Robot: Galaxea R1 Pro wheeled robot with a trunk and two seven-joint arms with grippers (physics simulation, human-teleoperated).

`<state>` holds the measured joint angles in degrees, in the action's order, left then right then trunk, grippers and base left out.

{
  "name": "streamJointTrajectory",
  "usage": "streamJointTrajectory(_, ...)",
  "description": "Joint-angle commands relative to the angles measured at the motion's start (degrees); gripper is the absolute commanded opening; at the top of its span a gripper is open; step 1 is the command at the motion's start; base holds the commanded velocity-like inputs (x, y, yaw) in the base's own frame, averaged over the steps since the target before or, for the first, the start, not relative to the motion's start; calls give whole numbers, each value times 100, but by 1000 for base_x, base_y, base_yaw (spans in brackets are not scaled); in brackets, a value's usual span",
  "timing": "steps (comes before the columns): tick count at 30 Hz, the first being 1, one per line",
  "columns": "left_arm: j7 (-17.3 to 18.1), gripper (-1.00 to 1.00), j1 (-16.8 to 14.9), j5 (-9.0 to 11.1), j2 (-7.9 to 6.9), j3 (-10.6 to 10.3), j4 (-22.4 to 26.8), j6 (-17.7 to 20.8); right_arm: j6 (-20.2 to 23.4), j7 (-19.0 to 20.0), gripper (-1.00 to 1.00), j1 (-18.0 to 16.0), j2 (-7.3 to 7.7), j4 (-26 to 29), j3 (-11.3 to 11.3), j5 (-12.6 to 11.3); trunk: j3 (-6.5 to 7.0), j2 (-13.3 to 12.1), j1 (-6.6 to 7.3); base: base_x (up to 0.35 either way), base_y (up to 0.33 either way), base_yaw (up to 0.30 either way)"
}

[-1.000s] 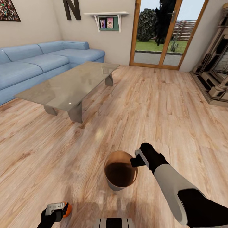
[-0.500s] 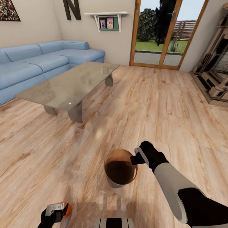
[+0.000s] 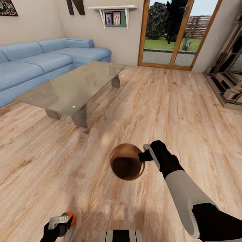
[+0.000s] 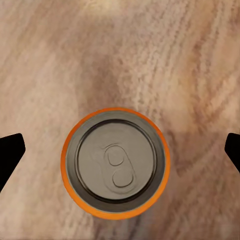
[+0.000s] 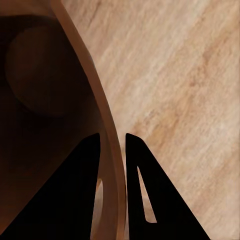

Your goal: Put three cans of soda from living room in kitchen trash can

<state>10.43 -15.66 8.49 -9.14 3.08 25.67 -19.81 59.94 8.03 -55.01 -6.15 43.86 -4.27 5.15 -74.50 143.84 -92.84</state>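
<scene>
The copper-brown tash can [image 3: 127, 163] hangs above the wooden floor, its dark opening towards the head camera. My right gripper [image 3: 145, 155] is shut on its rim; in the right wrist view the fingers [image 5: 137, 170] straddle the tash can's wall [image 5: 107, 125]. A dim round shape lies deep inside the can; I cannot tell what it is. An orange can of soda [image 3: 70, 218] stands upright at the bottom left under my left gripper [image 3: 58, 224]. From the left wrist, the can of soda's silvery top [image 4: 115, 162] sits midway between widely spread fingertips [image 4: 10, 155], touching neither; that gripper [image 4: 120, 152] is open.
This is the living room. A glass coffee table [image 3: 72, 89] stands ahead on the left, with the blue sofa [image 3: 40, 64] behind it. Glazed doors [image 3: 173, 33] close the far wall and a pale ornate cabinet [image 3: 228, 77] stands at the right. Bare wooden floor [image 3: 174, 111] stretches ahead.
My right arm has raised the tash can off the floor and tipped its opening towards me. The head view has shifted slightly. The left gripper and orange can stay put.
</scene>
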Motion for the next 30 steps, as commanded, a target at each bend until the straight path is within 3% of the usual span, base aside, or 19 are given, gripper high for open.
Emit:
streamJointTrajectory(1, 2, 100, 1, 1, 0, 0, -1, -3, 6, 23, -100, -1, -1, 11, 4, -145, 0, 0, 1, 0, 0, 0)
streamJointTrajectory(7, -2, 100, 1, 3, 0, 0, 4, -5, 6, 23, -100, -1, 0, 16, 5, -146, 0, 0, 1, 0, 0, 0)
streamJointTrajectory(12, 2, 100, -2, 1, 0, 0, 1, 12, 6, 23, -100, -1, 6, 17, 5, -146, -110, 7, -12, 0, 0, 0)
streamJointTrajectory(30, 1, 100, 1, 5, 0, -1, 52, -3, 6, 38, -100, 8, 33, 17, -3, -146, -110, 7, -12, 59, 0, 0)
